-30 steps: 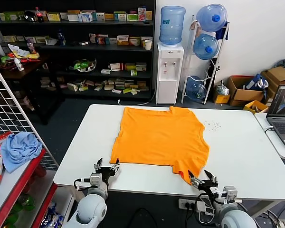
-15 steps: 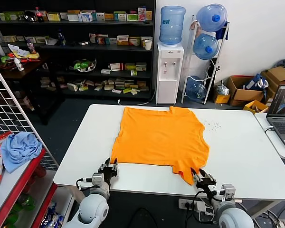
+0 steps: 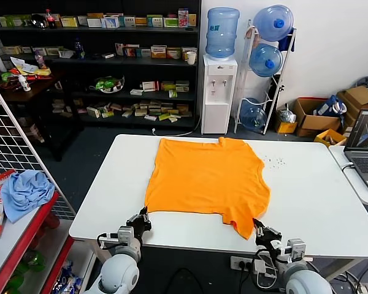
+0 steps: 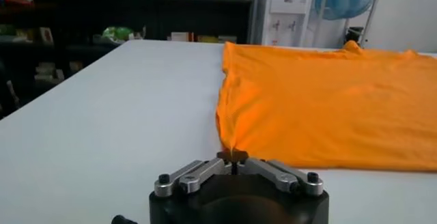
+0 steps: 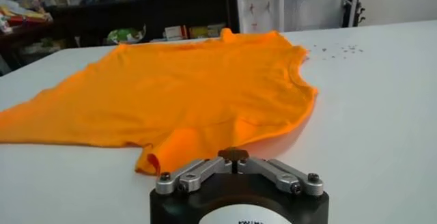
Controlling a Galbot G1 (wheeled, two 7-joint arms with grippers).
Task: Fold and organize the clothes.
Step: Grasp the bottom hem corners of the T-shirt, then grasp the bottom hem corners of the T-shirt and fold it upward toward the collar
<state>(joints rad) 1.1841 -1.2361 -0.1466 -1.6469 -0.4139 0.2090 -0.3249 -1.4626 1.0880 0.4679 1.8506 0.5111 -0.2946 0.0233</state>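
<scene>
A: Orange T-shirt (image 3: 207,182) location?
B: Flat on white table (image 3: 306,196), centre; side edge toward the robot.
A: Left gripper (image 3: 142,218)?
B: Near-left hem corner, jaws clamped together on the fabric.
A: Right gripper (image 3: 259,233)?
B: Near-right sleeve (image 5: 174,151) tip, jaws together; grip on cloth unclear.

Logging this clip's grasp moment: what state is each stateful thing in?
orange T-shirt: spread flat on the table, unfolded, near corners pinched.
left gripper: shut on the shirt's near left corner.
right gripper: shut on the near right sleeve tip.
laptop: open.
</scene>
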